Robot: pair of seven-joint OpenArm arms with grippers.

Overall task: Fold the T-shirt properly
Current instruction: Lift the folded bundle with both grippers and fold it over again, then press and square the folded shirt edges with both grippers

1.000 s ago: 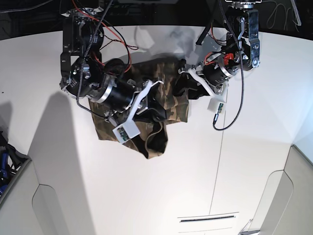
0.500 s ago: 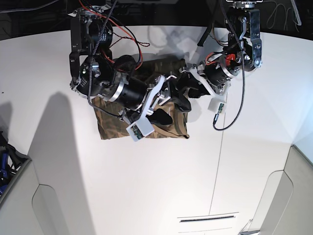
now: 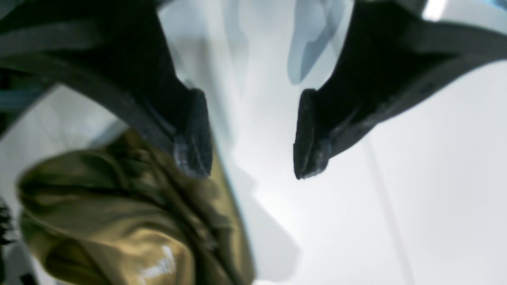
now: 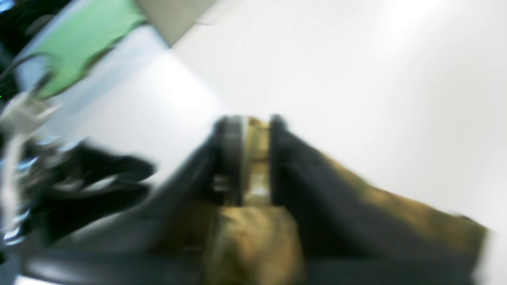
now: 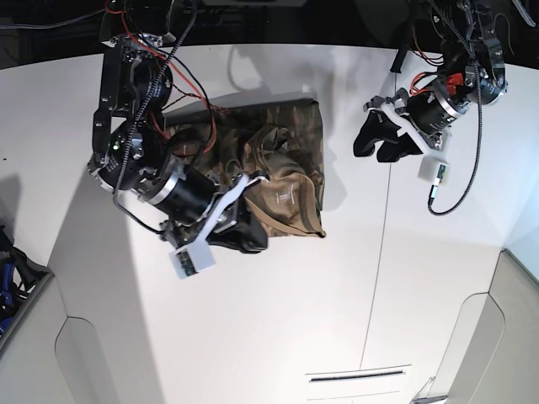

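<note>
The camouflage T-shirt [image 5: 286, 181] lies bunched in a rough rectangle at the table's middle, with its ribbed collar showing. My right gripper [image 5: 246, 234] is at the shirt's near left edge. The blurred right wrist view shows that gripper [image 4: 257, 158] nearly shut and empty, with the shirt's cloth [image 4: 253, 237] beyond its fingers. My left gripper [image 5: 383, 143] hangs open and empty to the right of the shirt, apart from it. In the left wrist view the left gripper [image 3: 253, 134] has its fingers spread over bare table, with the shirt [image 3: 119, 221] at lower left.
The white table [image 5: 253, 337] has a seam line [image 5: 375, 278] running front to back right of the shirt. A recessed slot [image 5: 358, 376] lies near the front edge. Cables hang from both arms at the back.
My left gripper has pulled away to the right, off the shirt, and is open. My right gripper has moved toward the near left with nothing in it. The shirt's loose lower flap is gone.
</note>
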